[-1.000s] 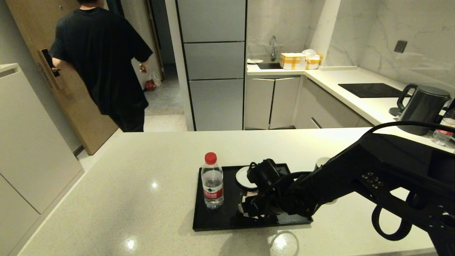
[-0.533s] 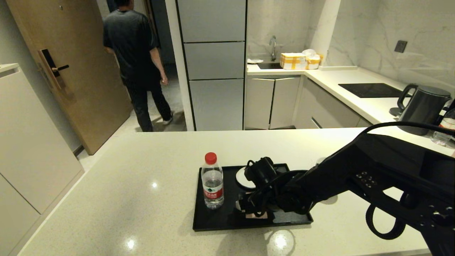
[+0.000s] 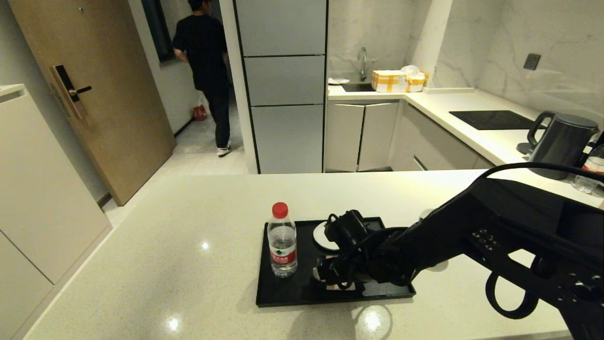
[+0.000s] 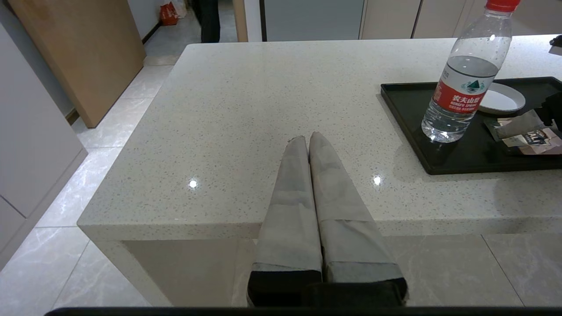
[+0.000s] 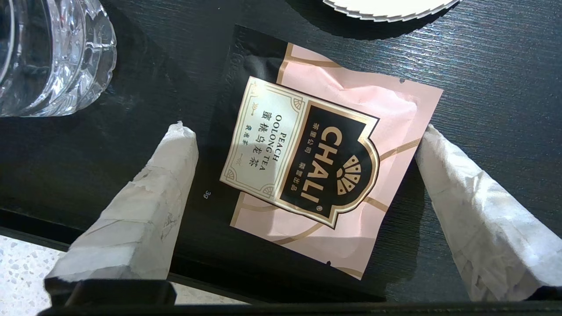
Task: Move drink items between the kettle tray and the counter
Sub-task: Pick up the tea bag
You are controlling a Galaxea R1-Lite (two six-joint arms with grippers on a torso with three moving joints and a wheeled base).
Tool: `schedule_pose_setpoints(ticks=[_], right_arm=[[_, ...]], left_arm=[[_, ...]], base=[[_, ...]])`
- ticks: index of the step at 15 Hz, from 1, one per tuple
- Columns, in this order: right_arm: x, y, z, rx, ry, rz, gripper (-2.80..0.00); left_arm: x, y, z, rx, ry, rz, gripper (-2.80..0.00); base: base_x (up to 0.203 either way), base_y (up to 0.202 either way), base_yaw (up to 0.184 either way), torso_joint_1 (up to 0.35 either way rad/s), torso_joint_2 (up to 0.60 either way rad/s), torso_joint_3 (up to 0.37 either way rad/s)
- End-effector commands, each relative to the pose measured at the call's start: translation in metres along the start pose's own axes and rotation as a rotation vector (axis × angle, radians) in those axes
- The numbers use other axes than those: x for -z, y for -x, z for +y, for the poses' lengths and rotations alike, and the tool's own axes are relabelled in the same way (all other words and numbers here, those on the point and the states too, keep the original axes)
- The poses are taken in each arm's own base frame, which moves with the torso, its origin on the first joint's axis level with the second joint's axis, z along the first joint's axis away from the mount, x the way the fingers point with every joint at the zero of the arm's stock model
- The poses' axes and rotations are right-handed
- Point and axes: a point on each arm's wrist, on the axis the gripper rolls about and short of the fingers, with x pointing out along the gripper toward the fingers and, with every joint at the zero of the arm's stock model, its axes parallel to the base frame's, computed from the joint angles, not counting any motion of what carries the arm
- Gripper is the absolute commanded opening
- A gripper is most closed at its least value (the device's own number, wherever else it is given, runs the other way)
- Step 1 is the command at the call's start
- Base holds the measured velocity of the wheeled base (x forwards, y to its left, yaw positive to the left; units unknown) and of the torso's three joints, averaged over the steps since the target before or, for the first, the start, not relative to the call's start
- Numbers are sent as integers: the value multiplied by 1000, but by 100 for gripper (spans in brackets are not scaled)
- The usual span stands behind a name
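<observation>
Risking: a missed pick — the tea sachet (image 5: 307,162) lies flat on the kettle tray (image 3: 283,295), so the fingertips may slide over its edges or only push it along the tray; that is my reading, not something seen.
Crowding: the water bottle (image 3: 282,241) stands just beside the sachet and the white saucer (image 4: 502,97) is near it, so a skewed approach could knock either.
Right arm pose: stretched across the desk (image 3: 188,236) over the tray, wrist bent downward, with the right tool (image 5: 303,175) low above the sachet.
Right tool state: released, fingers spread wide, one on each side of the sachet; contact cannot be told.
Left tool (image 4: 309,145): clenched on nothing, parked off the near edge of the desk.
Sachet place: on the tray, label up.
</observation>
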Motion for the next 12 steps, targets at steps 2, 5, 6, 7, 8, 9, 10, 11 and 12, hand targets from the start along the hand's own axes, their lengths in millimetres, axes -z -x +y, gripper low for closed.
schedule_pose_setpoints(ticks=[2, 5, 6, 7, 8, 9, 10, 11, 12], right_arm=[[1, -1, 0, 1, -2, 3, 0], [1, -1, 0, 0, -1, 1, 0], [1, -1, 0, 1, -1, 4, 0], [2, -1, 0, 2, -1, 6, -280], [1, 0, 0, 2, -2, 6, -280], [2, -1, 0, 2, -1, 6, -280], [2, 0, 0, 2, -1, 7, -280], [2, 0, 0, 2, -2, 7, -280], [2, -1, 0, 3, -2, 8, -280]], left_arm=[[0, 0, 0, 0, 0, -1, -280], [0, 0, 0, 0, 0, -1, -280], [0, 0, 0, 0, 0, -1, -280], [0, 0, 0, 0, 0, -1, -280], [0, 0, 0, 0, 0, -1, -280], [0, 0, 0, 0, 0, -1, -280], [0, 0, 0, 0, 0, -1, -280], [0, 0, 0, 0, 0, -1, -280], [0, 0, 0, 0, 0, -1, -280]], base=[[0, 0, 0, 0, 0, 0], [0, 0, 0, 0, 0, 0], [0, 0, 0, 0, 0, 0], [0, 0, 0, 0, 0, 0], [0, 0, 0, 0, 0, 0], [0, 0, 0, 0, 0, 0], [0, 0, 0, 0, 0, 0], [0, 0, 0, 0, 0, 0], [0, 0, 0, 0, 0, 0]])
